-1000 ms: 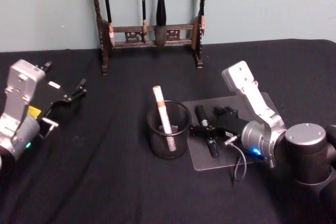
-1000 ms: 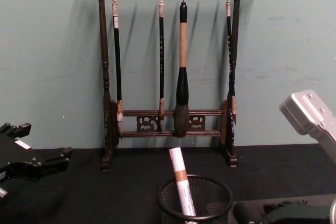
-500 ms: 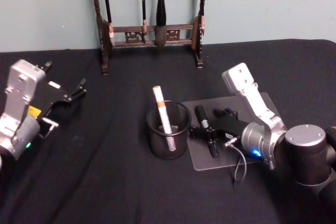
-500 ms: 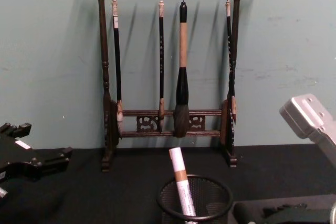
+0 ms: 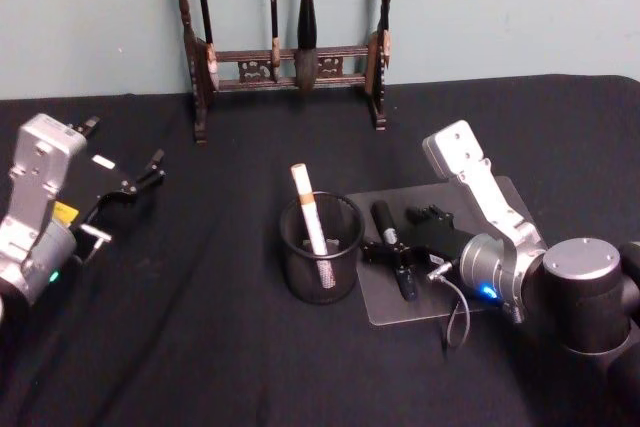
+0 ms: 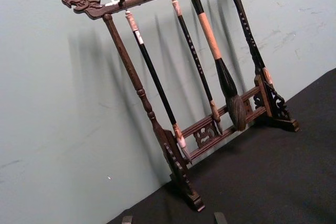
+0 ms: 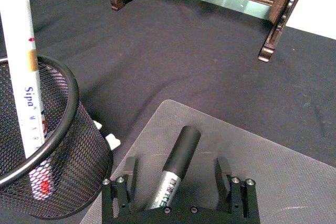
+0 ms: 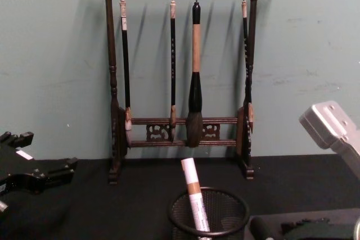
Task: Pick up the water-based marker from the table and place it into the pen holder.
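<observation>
Black cloth covers the table (image 5: 200, 357); from the head view, a round black wire-mesh pen holder (image 5: 303, 277) stands near its middle, with a white marker with a tan band (image 5: 305, 197) leaning upright inside it; just to its right lies a flat grey translucent mat (image 5: 400, 309). The right wrist view adds the detail: a black-capped, silver-bodied marker (image 7: 181, 148) lies flat on that mat, outside the holder, and the right gripper (image 7: 177, 169) sits low over it, fingers spread to either side with a gap on each, gripping nothing. The left gripper (image 5: 123, 199) hangs at the table's left, well apart, its fingertips spread and empty. The chest view gives the full height of the dark wooden brush rack (image 8: 180, 130) at the wall, four brushes hanging.
</observation>
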Robot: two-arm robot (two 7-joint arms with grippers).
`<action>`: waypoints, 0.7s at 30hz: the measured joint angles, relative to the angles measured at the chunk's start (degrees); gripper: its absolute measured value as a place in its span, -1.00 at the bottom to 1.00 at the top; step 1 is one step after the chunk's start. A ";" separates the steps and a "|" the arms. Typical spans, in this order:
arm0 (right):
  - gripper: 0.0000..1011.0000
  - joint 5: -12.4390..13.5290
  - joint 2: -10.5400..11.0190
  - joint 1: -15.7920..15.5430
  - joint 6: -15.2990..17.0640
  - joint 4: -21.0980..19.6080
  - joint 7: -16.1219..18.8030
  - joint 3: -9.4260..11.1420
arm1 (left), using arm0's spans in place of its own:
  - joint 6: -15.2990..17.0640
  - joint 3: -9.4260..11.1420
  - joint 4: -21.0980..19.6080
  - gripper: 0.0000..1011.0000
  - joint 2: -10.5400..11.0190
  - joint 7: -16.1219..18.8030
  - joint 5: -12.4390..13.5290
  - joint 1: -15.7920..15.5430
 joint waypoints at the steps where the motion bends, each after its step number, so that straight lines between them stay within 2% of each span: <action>1: 0.90 0.01 0.00 0.00 0.00 0.00 0.00 0.01 | 0.00 0.00 0.00 0.98 0.00 0.00 0.00 0.00; 7: 0.66 0.07 0.00 0.00 0.00 -0.02 0.00 0.02 | 0.00 0.00 0.00 0.98 0.00 0.00 0.00 0.00; 8: 0.56 0.09 0.01 0.00 0.00 -0.03 0.00 0.02 | 0.00 0.00 0.00 0.98 0.00 0.00 0.00 0.00; 10: 0.48 0.11 0.00 0.00 0.01 -0.03 0.00 0.02 | 0.00 0.00 0.00 0.98 0.00 0.00 0.00 0.00; 21: -0.23 0.20 0.00 0.00 0.03 -0.03 0.00 0.02 | 0.00 0.00 0.00 0.98 0.00 0.00 0.00 0.00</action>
